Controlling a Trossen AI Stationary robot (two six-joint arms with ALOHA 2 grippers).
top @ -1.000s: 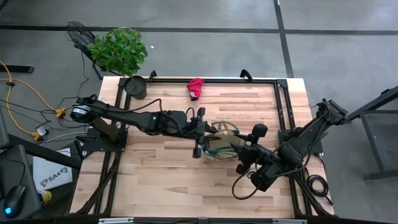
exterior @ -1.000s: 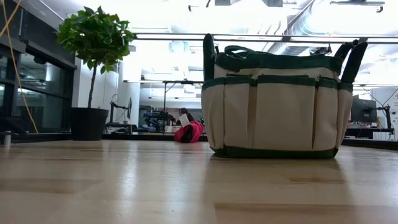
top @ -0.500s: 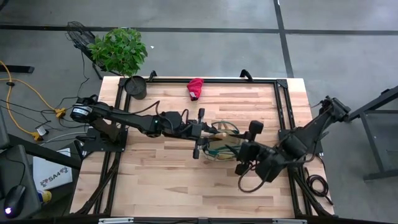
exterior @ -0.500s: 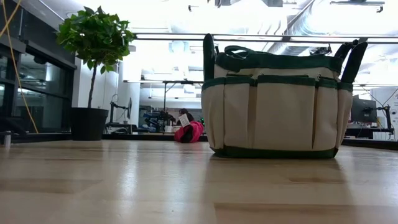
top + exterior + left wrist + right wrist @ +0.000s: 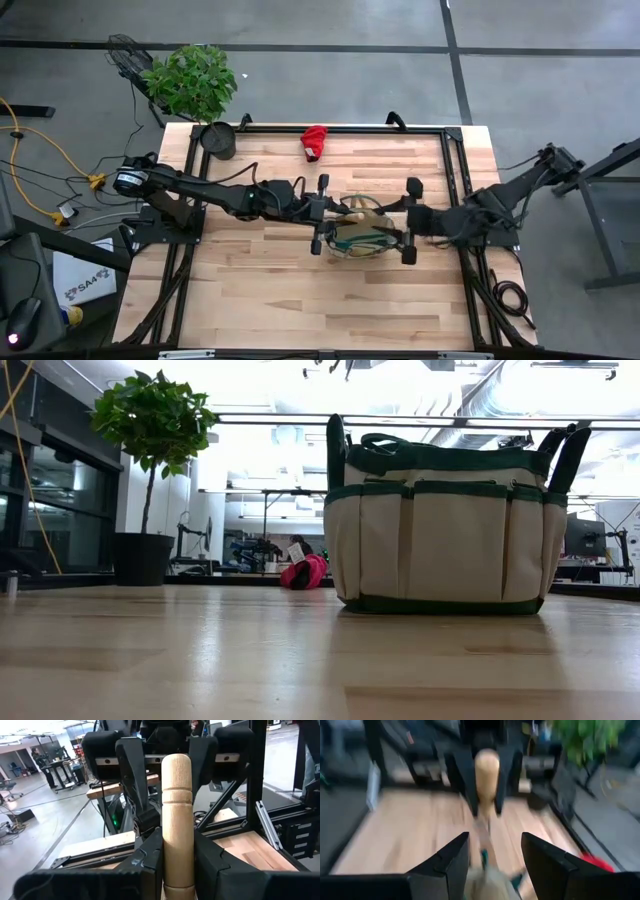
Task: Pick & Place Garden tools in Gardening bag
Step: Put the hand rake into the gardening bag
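A white box (image 5: 83, 287) on the floor beside the worktop's left edge carries dark printed letters that look like "SAA", though they are too small to be sure of; nothing else in any view bears text, label or number that can be read.

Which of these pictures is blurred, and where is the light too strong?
The right wrist view is smeared by motion: the wooden handle and the table are soft. The left wrist view is sharp on that handle, held in the left gripper. In the low view, ceiling lights glare white behind the gardening bag. The high view is evenly lit.
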